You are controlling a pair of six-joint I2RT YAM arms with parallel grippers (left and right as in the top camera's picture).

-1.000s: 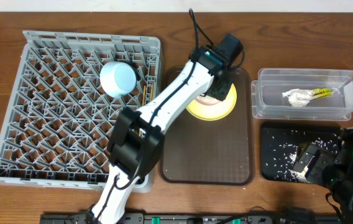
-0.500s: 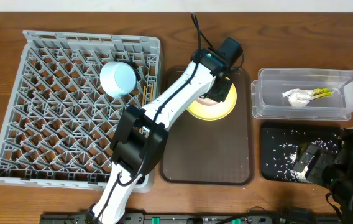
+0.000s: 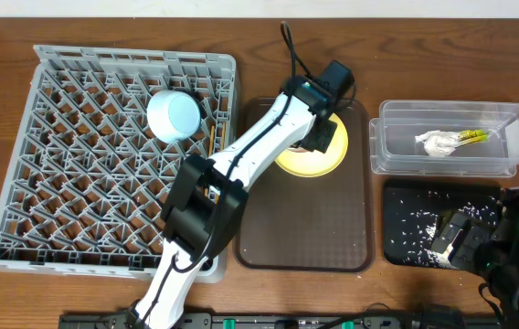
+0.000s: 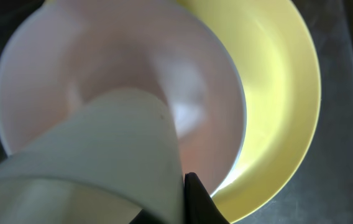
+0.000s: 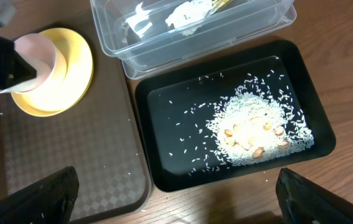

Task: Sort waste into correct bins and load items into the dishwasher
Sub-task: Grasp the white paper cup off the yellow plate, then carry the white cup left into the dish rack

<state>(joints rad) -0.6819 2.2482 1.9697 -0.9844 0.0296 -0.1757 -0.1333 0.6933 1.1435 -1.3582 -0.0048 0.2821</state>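
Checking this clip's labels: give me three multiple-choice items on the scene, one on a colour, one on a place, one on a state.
1. Colour of the plate under the small bowl? A blue B black C yellow
2. Where is the crumpled napkin? A on the plate B in the clear tub C in the small bowl
3. The left end effector is: A shut on the white cup's rim B wide open C shut on the napkin
Answers: C, yellow shows around the bowl; B, the tub's walls enclose it; A, it pinches the rim.
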